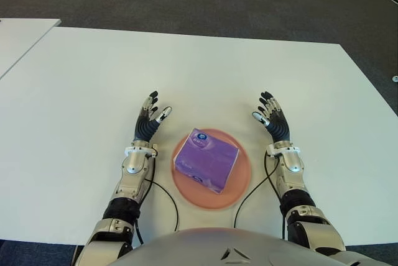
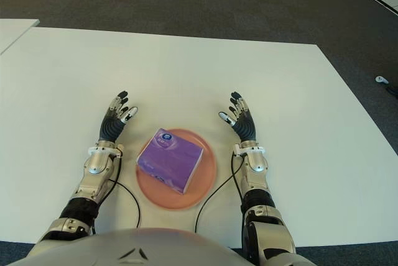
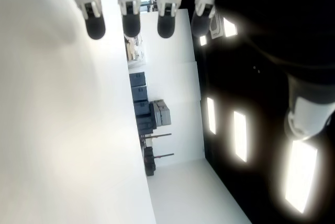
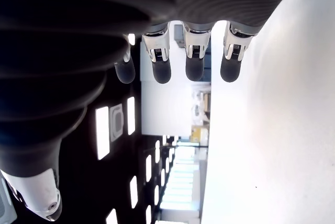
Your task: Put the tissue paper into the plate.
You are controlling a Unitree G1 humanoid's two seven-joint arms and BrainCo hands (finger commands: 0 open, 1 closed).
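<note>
The tissue pack [image 1: 206,159] is lying flat inside the plate [image 1: 239,188], taking up most of its middle. It is a soft purple packet, roughly square, with a small round white and dark mark showing near its far corner. It is sitting turned at an angle, one corner pointing away from the robot, and its near right corner is reaching toward the plate's rim. The plate is a round, shallow, salmon-pink dish resting on the white table close to the robot's body
</note>
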